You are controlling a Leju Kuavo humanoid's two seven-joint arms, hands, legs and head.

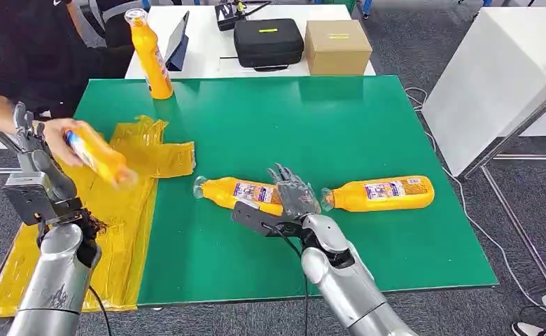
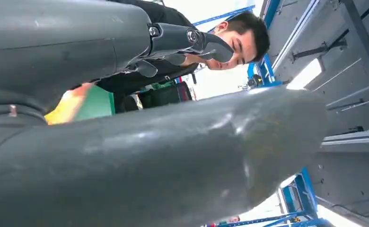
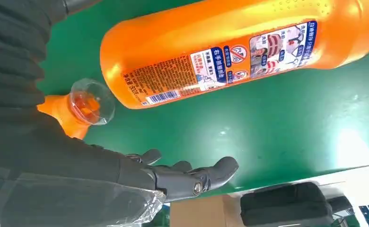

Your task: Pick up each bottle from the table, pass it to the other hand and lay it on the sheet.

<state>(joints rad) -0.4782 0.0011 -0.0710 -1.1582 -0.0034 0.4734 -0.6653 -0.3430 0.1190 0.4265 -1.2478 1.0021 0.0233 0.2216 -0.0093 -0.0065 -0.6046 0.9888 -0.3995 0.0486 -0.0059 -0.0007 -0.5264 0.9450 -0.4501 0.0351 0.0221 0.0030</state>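
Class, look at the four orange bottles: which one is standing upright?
The orange bottle at the green table's far left corner stands upright, cap up. Two others lie on their sides near the right hand; a person's hand holds the fourth over the yellow sheet.

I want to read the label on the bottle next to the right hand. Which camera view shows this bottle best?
The right wrist view: the bottle is close there and its printed label faces the camera. The head view shows it lying whole on the green table, but small, with the right hand over one end. The left wrist view faces elsewhere.
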